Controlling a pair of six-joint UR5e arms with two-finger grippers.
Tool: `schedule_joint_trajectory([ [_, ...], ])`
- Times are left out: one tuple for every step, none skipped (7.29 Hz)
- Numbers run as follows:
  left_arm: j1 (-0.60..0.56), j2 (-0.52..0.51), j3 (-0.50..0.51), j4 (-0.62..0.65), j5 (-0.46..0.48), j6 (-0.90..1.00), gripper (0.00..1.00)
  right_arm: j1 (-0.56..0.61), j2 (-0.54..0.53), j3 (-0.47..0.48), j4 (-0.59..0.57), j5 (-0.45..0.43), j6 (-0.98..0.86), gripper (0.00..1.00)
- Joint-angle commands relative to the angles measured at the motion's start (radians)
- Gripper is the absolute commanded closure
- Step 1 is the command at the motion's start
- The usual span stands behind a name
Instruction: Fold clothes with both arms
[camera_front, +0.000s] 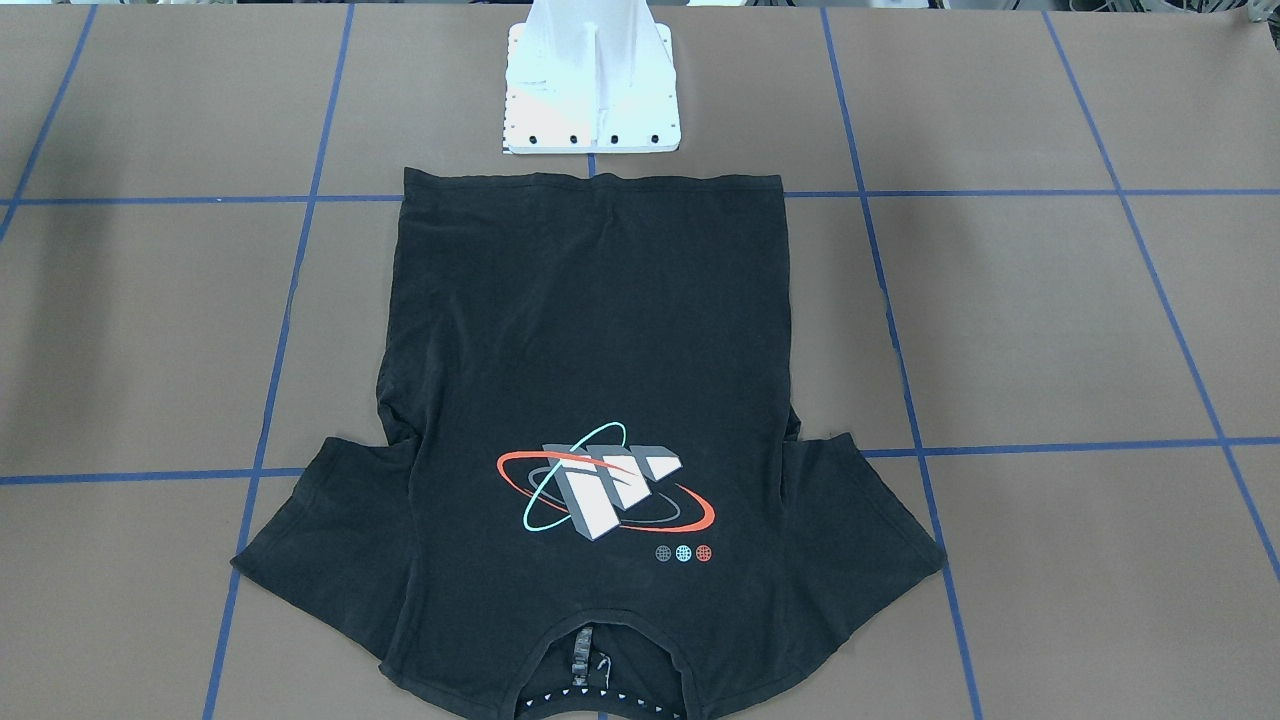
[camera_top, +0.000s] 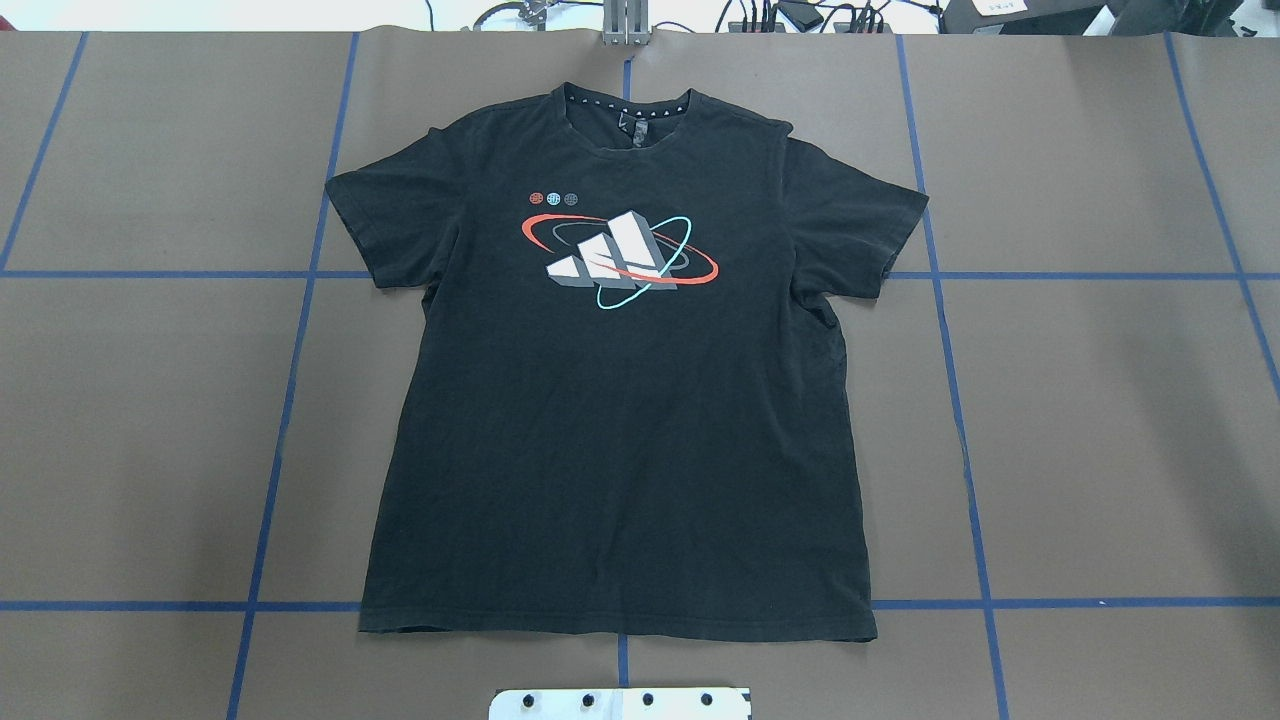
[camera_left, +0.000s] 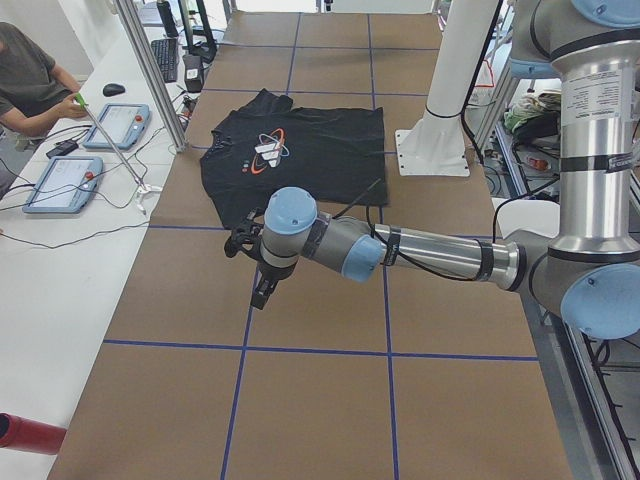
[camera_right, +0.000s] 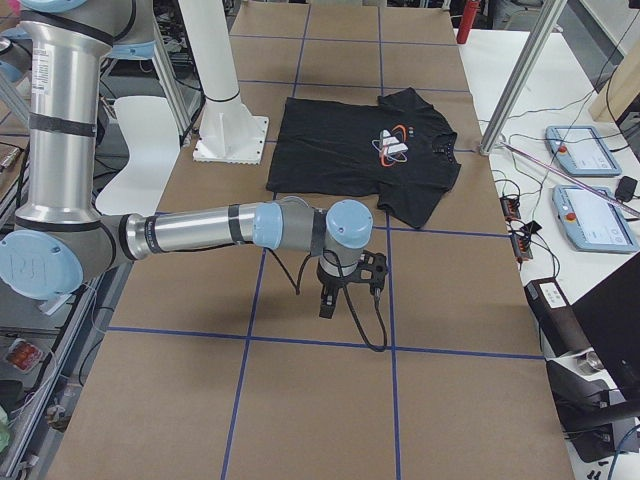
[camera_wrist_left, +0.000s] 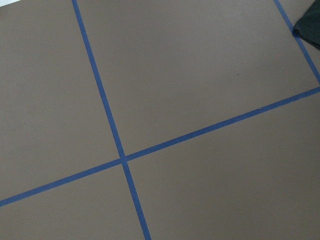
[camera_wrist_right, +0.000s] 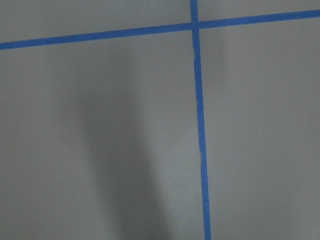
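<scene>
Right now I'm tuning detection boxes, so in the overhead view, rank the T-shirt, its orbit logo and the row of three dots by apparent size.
1. T-shirt
2. orbit logo
3. row of three dots
All share one flat surface, so nearness does not muddle this.

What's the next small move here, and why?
Probably move the left gripper and right gripper in toward the shirt: it lies flat, print up, unfolded, and both hang over bare table, apart from it.
</scene>
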Motion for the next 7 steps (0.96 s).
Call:
schedule_joint_trajectory([
  [0.001,0.008,-0.020,-0.022,0.014,0.004,0.00,0.005,0.003,-0.008,0.005,-0.037,-0.133,0.00],
  [0.003,0.027,-0.027,-0.036,0.011,0.005,0.00,0.005,-0.006,-0.003,0.003,-0.031,-0.130,0.00],
  [0.004,0.027,-0.047,-0.034,0.006,0.002,0.00,0.005,-0.002,-0.008,0.005,-0.032,-0.128,0.00],
  [0.006,0.034,-0.073,-0.036,-0.001,0.005,0.00,0.003,0.006,-0.006,0.008,-0.034,-0.130,0.00],
  [0.007,0.060,-0.077,-0.042,0.000,0.014,0.00,0.003,0.002,-0.013,0.061,-0.029,-0.128,0.00],
  [0.007,0.060,-0.080,-0.041,0.000,0.013,0.00,0.003,-0.006,-0.028,0.095,-0.026,-0.128,0.00],
  [0.007,0.062,-0.070,-0.047,-0.001,0.002,0.00,-0.003,0.003,-0.029,0.123,-0.022,-0.128,0.00],
])
